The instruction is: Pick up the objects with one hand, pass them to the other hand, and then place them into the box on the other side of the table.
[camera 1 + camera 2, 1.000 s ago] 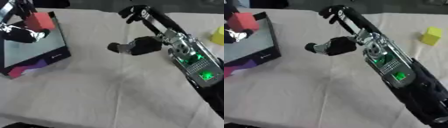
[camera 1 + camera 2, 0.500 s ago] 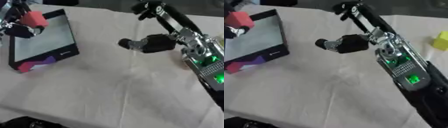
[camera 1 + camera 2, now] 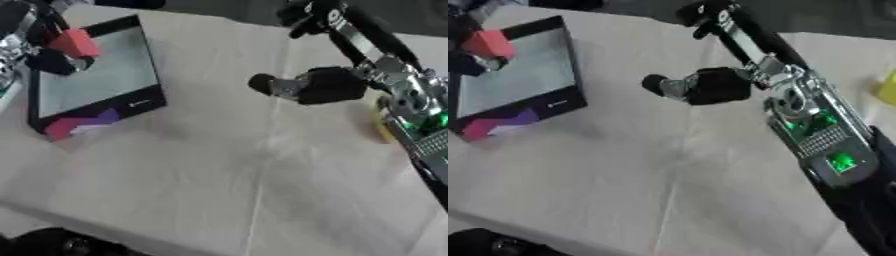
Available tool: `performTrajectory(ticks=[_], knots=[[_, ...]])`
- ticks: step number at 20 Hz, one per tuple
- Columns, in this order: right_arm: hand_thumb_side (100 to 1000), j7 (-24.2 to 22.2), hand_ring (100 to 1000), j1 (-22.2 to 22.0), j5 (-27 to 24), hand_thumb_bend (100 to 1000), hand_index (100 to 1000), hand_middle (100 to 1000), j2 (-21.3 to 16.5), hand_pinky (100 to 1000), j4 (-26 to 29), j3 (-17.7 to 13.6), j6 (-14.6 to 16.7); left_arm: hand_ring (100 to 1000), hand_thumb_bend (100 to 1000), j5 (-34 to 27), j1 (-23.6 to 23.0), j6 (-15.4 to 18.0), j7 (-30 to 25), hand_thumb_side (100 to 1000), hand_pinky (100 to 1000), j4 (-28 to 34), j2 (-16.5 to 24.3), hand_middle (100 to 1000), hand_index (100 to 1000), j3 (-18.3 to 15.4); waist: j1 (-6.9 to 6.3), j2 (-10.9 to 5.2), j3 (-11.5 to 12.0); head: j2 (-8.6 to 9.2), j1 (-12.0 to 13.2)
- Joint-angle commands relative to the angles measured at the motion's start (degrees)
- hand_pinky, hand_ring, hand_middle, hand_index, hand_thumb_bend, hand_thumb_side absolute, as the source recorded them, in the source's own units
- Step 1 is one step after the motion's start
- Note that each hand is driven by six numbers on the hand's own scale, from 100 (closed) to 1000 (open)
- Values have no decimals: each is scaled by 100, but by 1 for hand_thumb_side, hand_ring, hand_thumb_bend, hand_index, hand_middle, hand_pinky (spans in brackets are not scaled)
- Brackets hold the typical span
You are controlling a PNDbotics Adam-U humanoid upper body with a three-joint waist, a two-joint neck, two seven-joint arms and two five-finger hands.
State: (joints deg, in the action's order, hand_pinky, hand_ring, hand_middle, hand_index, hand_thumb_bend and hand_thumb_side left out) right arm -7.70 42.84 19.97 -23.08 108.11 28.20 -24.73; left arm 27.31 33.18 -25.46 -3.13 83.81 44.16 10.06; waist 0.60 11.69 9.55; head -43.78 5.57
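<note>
A red block point(image 3: 75, 43) hangs over the far left part of the box point(image 3: 131, 107), a black-walled box with a grey inside and a purple and red pattern on its near side. My left hand point(image 3: 45, 61) is shut on the block at the upper left. My right arm runs from the lower right up to the far middle, where my right hand point(image 3: 303, 15) hangs with relaxed fingers, holding nothing. A yellow object point(image 3: 886, 87) lies at the right edge, partly hidden behind the right arm in the left eye view.
A white cloth point(image 3: 192, 180) with creases covers the table. The right hand's thumb point(image 3: 325, 86) juts out above the middle of the table. The table's near edge point(image 3: 131, 235) runs askew across the lower left.
The whole picture has shifted and tilted, so the camera has moved. The left hand still holds the red block over the box. The right hand stays at the far middle.
</note>
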Motion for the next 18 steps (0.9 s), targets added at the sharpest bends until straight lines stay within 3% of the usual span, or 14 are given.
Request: performTrajectory(ticks=[1,4,5,8,14,16,18], knots=[[454,26,762,92,-24,644,835,760,-98,864,120,-84,-2,620,803,68,170,144,51,282,750,-228,65,525,619,-87,55,-81,-5,-33,2],[454,29,761,90,-27,644,834,759,-95,864,119,-89,-2,718,985,198,211,217,78,415,792,-395,23,635,749,-98,53,-79,-11,-33,4],[453,31,761,90,-27,644,834,759,-96,864,119,-91,-2,737,1000,246,218,226,80,430,803,-426,16,662,790,-102,52,-79,-12,-33,-4],[452,42,760,86,-26,644,834,758,-93,864,113,-101,-2,751,1000,348,229,212,33,437,815,-486,0,688,833,-124,46,-83,-16,-33,-48],[448,84,759,69,-26,644,834,757,-93,864,115,-139,0,734,1000,374,223,189,62,446,798,-433,-14,657,819,-175,34,-88,-15,-33,-121],[453,121,758,61,-28,624,833,756,-104,864,122,-174,-5,713,984,296,217,196,209,470,792,-309,-24,652,791,-210,32,-88,-17,-33,-258],[442,167,758,57,-32,643,833,757,-129,865,132,-221,-12,703,920,15,181,311,403,426,791,-76,-42,666,787,-234,34,-86,-19,-33,-448]])
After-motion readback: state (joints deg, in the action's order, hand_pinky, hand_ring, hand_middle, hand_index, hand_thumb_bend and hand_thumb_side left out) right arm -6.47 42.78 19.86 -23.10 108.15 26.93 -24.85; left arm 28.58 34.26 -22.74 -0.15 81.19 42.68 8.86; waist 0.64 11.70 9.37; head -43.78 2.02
